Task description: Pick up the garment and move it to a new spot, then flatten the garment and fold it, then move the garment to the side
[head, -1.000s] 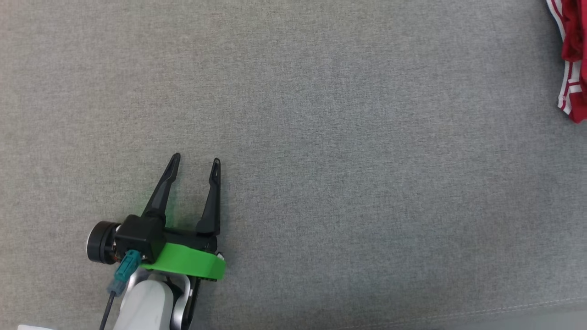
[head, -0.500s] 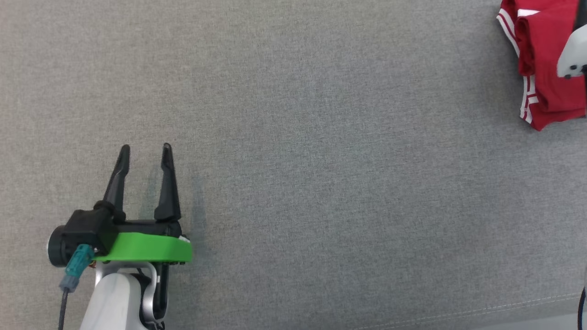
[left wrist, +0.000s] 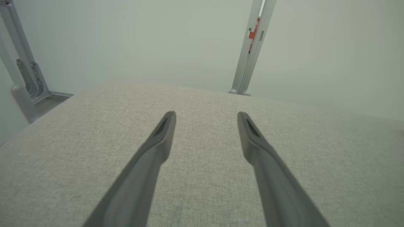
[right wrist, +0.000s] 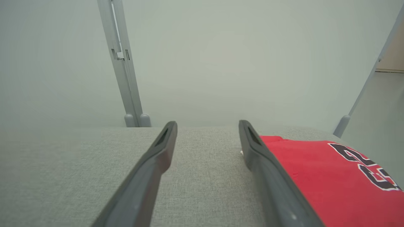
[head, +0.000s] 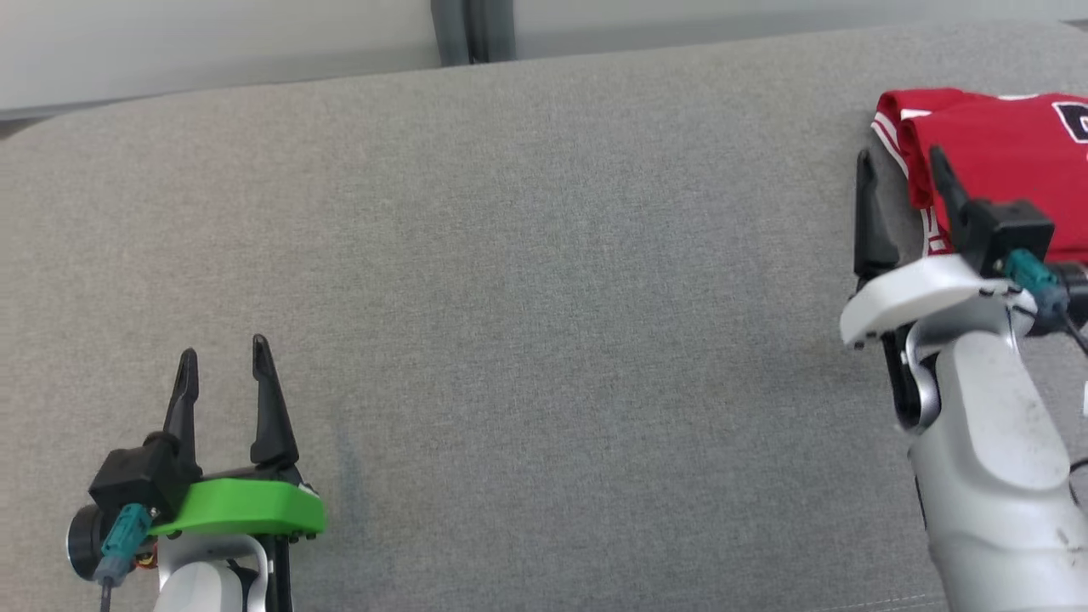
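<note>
Look to the far right of the grey padded surface (head: 544, 297): there lies the garment (head: 1003, 144), a red jersey with white-striped trim and dark lettering, folded flat. Your right gripper (head: 901, 157) sits right at its left edge with the jaws spread wide and nothing between them. In the head view one finger crosses the jersey's near-left corner, while the other stands over bare grey cloth just beside it. Check the right wrist view: the garment (right wrist: 315, 176) runs along the outer side of one finger, and the gap of the right gripper (right wrist: 206, 126) frames only grey fabric. You cannot tell from here whether a finger touches the cloth. Your left gripper (head: 223, 348) is well apart from the jersey, low on the left, fingers parted and empty over the surface.
</note>
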You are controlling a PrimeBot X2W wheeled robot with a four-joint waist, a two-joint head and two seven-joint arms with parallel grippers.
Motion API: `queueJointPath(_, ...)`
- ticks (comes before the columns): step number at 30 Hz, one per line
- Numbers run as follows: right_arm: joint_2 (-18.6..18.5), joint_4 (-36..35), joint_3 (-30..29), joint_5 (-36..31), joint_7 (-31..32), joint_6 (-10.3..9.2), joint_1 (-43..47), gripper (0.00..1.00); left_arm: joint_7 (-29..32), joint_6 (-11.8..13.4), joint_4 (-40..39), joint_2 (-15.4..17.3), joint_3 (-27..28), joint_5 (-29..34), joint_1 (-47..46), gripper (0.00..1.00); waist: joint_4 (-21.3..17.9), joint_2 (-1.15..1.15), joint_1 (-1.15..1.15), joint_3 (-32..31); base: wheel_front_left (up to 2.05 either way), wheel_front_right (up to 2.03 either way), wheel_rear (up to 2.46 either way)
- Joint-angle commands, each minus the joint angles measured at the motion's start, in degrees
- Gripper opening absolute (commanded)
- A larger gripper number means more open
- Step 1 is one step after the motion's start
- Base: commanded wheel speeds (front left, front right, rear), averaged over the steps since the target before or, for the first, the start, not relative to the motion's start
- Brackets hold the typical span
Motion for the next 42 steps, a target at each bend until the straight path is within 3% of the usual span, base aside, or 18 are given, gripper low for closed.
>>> queueJointPath(1, 0.38, -1.98, 0.39, 1.33, -0.13, -0.09, 3.05, 1.00, 0.03, 0.38, 0.31, -0.06, 0.09, 1.02, 1.18, 1.00, 1.47, 0.00, 0.00, -3.74, 0.00, 0.00, 0.00)
queueJointPath(11, 1.85, -14.03, 5.30, 10.02, -0.14, -0.08, 21.19, 1.00, 0.03, 1.27, 0.67, -0.59, -1.38, 2.70, 6.20, 1.00, 3.31, 0.00, 0.00, -8.09, 0.00, 0.00, 0.00)
queueJointPath(17, 1.92, -16.71, 7.52, 11.45, -0.15, -0.08, 26.56, 1.00, 0.03, 1.92, 0.39, -0.70, -3.15, 2.62, 7.61, 1.00, 4.12, 0.00, 0.00, -8.79, 0.00, 0.00, 0.00)
queueJointPath(28, 1.90, -17.33, 10.35, 13.26, -0.15, -0.08, 29.66, 1.00, 0.03, 1.73, -0.17, -0.73, -5.24, 2.93, 7.94, 1.00, 3.83, 0.00, 0.00, -9.57, 0.00, 0.00, 0.00)
queueJointPath(41, 1.91, -18.53, 9.40, 12.71, -0.15, -0.08, 29.78, 1.00, 0.03, 1.97, 1.92, -0.73, -6.26, 1.95, 7.94, 1.00, 3.50, 0.00, 0.00, -10.21, 0.00, 0.00, 0.00)
queueJointPath(42, 2.03, -18.36, 9.50, 13.01, 0.00, -0.01, 29.24, 0.00, 0.01, 1.83, 2.04, -0.81, -6.26, 2.13, 7.38, 0.00, 3.50, 0.00, 0.00, -10.22, 0.00, 0.00, 0.00)
